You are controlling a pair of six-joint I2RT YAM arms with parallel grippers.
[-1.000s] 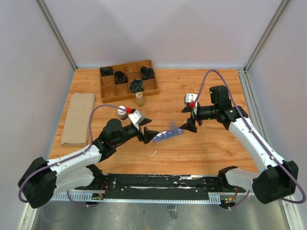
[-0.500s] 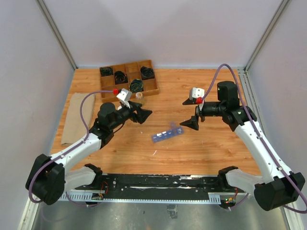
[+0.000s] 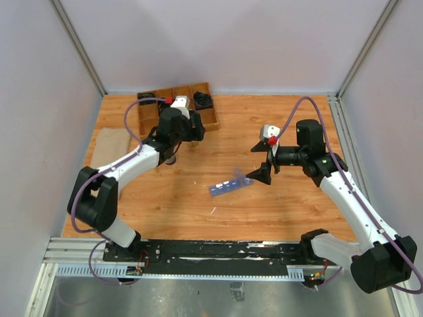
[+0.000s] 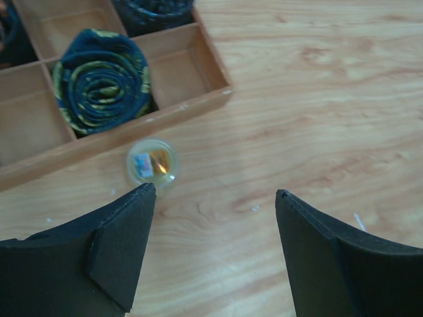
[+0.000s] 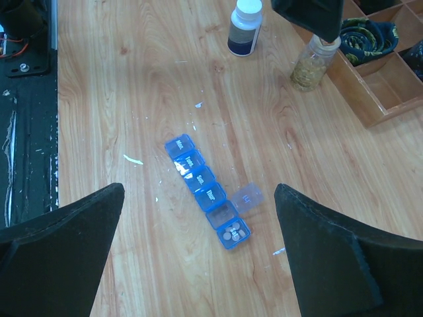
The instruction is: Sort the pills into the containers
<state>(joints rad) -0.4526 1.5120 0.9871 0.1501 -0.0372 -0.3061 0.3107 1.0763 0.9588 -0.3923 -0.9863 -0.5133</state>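
Left hand (image 4: 215,193), fingers apart, hovers over clear pill vial (image 4: 151,163) standing on surface (image 4: 330,99) beside wooden tray (image 4: 198,102). Vial likely light, rigid, slick, tippy; grip mid-body. Right hand (image 5: 198,190), apart, over blue pill organizer (image 5: 206,191).

Honey-toned wood-grain worktop (image 3: 284,198) carries a soft satin sheen, with pale scuffs and flecks near its middle. At the far-left corner, the compartment tray (image 4: 79,146) is bare, matt wood, holding a coil (image 4: 100,80) of dark woven cord flecked with yellow. The clear vial (image 5: 312,63) gleams, amber pills (image 5: 305,74) showing through its smooth wall. The pill organizer (image 5: 206,191) is glossy, translucent blue plastic. The bottle (image 5: 245,28) is dark and shiny, capped in smooth white. A beige cloth (image 3: 106,148) lies matt by the left edge. Left claw (image 4: 215,193) and right claw (image 5: 199,189) are matt black.
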